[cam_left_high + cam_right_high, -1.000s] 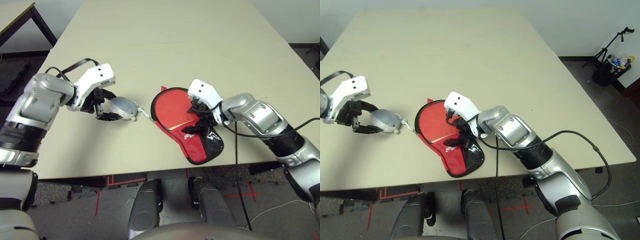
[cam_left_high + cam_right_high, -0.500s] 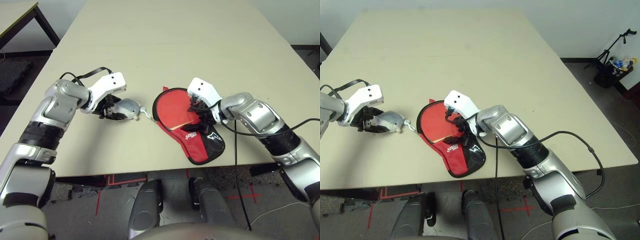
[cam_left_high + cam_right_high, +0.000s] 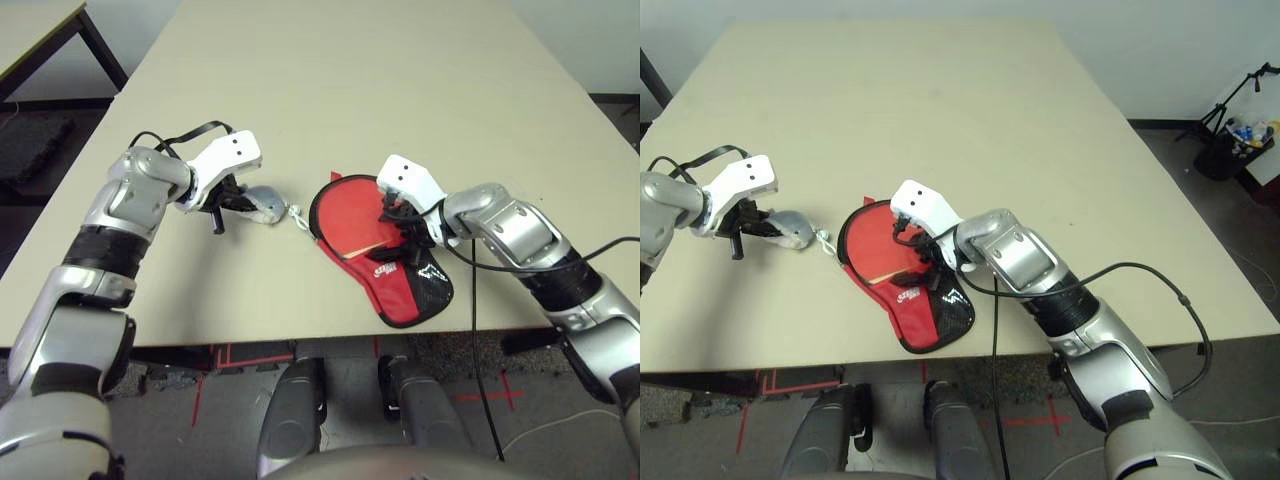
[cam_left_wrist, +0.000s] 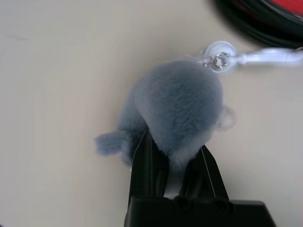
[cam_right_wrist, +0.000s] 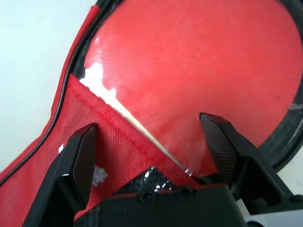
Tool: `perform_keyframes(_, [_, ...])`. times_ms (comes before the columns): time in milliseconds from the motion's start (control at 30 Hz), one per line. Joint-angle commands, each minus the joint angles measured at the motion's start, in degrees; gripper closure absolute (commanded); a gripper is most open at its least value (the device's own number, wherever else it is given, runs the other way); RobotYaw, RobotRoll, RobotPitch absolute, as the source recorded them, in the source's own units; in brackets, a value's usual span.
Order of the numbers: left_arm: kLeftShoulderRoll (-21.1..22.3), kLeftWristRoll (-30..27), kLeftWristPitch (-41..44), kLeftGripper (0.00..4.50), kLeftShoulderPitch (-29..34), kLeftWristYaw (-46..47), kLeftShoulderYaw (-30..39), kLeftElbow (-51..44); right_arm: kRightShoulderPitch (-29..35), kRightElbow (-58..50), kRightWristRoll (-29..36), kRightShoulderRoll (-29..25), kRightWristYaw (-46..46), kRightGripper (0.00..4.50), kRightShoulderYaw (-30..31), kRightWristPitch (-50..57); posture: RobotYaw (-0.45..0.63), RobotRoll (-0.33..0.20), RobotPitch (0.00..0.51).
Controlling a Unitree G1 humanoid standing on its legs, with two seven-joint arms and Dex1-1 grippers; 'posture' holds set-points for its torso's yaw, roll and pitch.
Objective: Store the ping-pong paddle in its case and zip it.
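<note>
I am at the closing step: the ping-pong paddle (image 5: 199, 71) already lies inside the case (image 3: 400, 290) near the front edge of the surface (image 3: 330, 90), its red face showing through the clear plastic window of the round end while the case's flap covers the handle side. My right tool (image 5: 154, 146) hovers over that flap edge with its fingers spread apart, gripping nothing. My left tool (image 4: 173, 163) is clamped on the grey fluffy charm (image 4: 177, 106), which hangs by a white cord (image 3: 298, 218) running toward the case rim, probably the zip pull. Next I judge I must pin the case down with the right and draw the charm around the rim. The zipper slider itself and the paddle's handle are hidden from me.
</note>
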Motion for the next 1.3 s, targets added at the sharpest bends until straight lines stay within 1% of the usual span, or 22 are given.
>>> perform_keyframes(33, [-2.95, 2.47, -4.07, 4.34, -4.78, 6.48, -0.06, 9.18, 1.35, -0.90, -1.70, -0.41, 0.46, 0.00, 2.06, 0.17, 0.04, 0.000, 0.170])
perform_keyframes(200, [-8.40, 4.34, -7.83, 4.34, -10.51, 14.30, 0.15, 19.82, 1.93, -0.15, -3.84, -0.43, 0.10, 0.00, 2.63, -1.40, 0.02, 0.000, 0.179])
perform_keyframes(300, [-11.60, 5.14, -9.22, 4.34, -12.48, 18.75, 0.25, 23.86, 2.25, 0.26, -4.85, -0.28, -0.10, 0.00, 2.97, -2.34, 0.02, 0.000, 0.185])
perform_keyframes(467, [-16.69, 6.50, -10.28, 4.34, -14.60, 27.18, 0.65, 27.90, 2.80, 0.15, -5.69, 0.33, -0.16, 0.00, 3.16, -2.56, 0.00, 0.000, 0.198])
perform_keyframes(633, [-22.23, 5.69, -10.39, 4.34, -16.83, 32.64, 2.28, 29.56, 3.25, -0.24, -6.30, 1.00, 0.08, 0.00, 3.24, -2.24, -0.01, 0.000, 0.207])
perform_keyframes(767, [-26.54, 5.88, -10.87, 4.34, -18.52, 34.76, 2.67, 30.05, 3.73, -0.24, -6.97, 1.30, 0.34, 0.00, 3.10, -2.33, -0.02, 0.000, 0.210])
perform_keyframes(833, [-29.41, 5.66, -11.02, 4.34, -19.40, 35.60, 2.98, 30.18, 4.12, -0.43, -7.17, 1.45, 0.32, 0.00, 3.05, -2.25, -0.03, 0.000, 0.211])
perform_keyframes(1000, [-35.46, 4.91, -11.49, 4.34, -20.07, 34.82, 3.90, 30.05, 4.97, -0.85, -7.52, 1.54, 0.14, 0.00, 2.73, -1.97, -0.05, 0.000, 0.210])
perform_keyframes(1133, [-38.45, 4.27, -12.25, 4.34, -19.48, 32.49, 4.48, 29.65, 5.38, -0.81, -7.85, 1.47, -0.05, 0.00, 2.26, -1.88, -0.06, 0.000, 0.209])
perform_keyframes(1300, [-39.71, 4.67, -12.26, 4.34, -17.92, 28.92, 4.11, 29.31, 5.67, -0.86, -7.88, 1.40, -0.22, 0.00, 1.78, -1.69, -0.06, 0.000, 0.210])
